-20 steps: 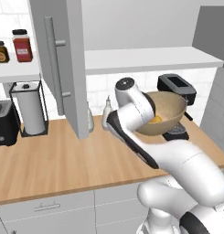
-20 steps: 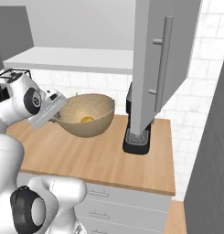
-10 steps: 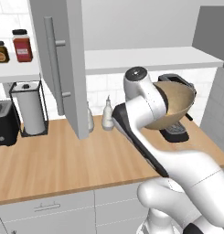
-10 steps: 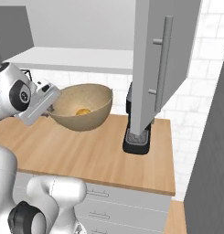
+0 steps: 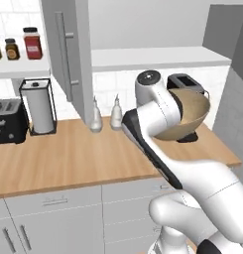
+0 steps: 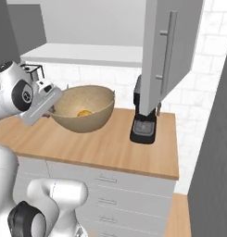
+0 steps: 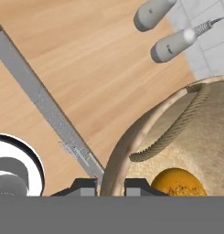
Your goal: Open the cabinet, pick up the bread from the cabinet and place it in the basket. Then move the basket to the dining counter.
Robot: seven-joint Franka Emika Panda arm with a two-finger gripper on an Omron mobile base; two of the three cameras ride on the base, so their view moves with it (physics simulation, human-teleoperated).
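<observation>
Basket (image 6: 83, 114), with the one bread (image 6: 84, 113) lying at its bottom, now hangs clear of the wooden worktop (image 5: 83, 154), as it already did a second ago. The gripper (image 7: 111, 186) is clamped on the basket's rim, one finger tip inside the wall and one outside (seen best from the hand camera). The lift suggests the bread step is finished and the carry toward the dining counter has begun; that counter lies outside these frames. The cabinet (image 5: 72, 54) door stands open beside the arm. Counting what shows: one basket, one bread, two white bottles (image 5: 105, 114) against the tiles, one paper towel roll (image 5: 38, 106), one toaster (image 5: 8, 120), one coffee machine, three jars (image 5: 18, 47) on the shelf.
</observation>
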